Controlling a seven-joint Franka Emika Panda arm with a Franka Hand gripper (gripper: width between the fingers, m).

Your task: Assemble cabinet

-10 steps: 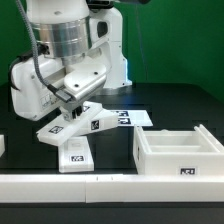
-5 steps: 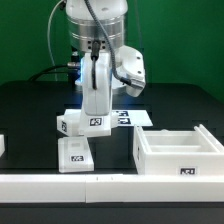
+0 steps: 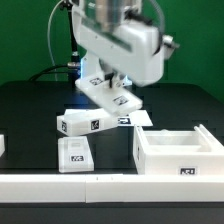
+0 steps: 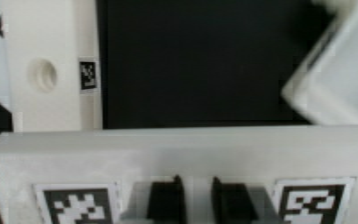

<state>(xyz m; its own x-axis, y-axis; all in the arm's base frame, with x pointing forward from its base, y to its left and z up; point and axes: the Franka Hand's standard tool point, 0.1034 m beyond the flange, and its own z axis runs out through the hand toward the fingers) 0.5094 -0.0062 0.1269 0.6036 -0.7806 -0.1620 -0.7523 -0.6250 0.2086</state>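
One white cabinet panel (image 3: 112,96), nearly flat just above the worktop (image 3: 30,108) half a second earlier, hung tilted in midair, clenched in the claw (image 4: 188,192), seemingly bound for the open cabinet body (image 3: 160,160) at the exterior view's right.

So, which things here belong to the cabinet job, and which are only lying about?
Belong to the job: lifted panel, open box, small block, flat panel.
Lying about: marker board, front rail.
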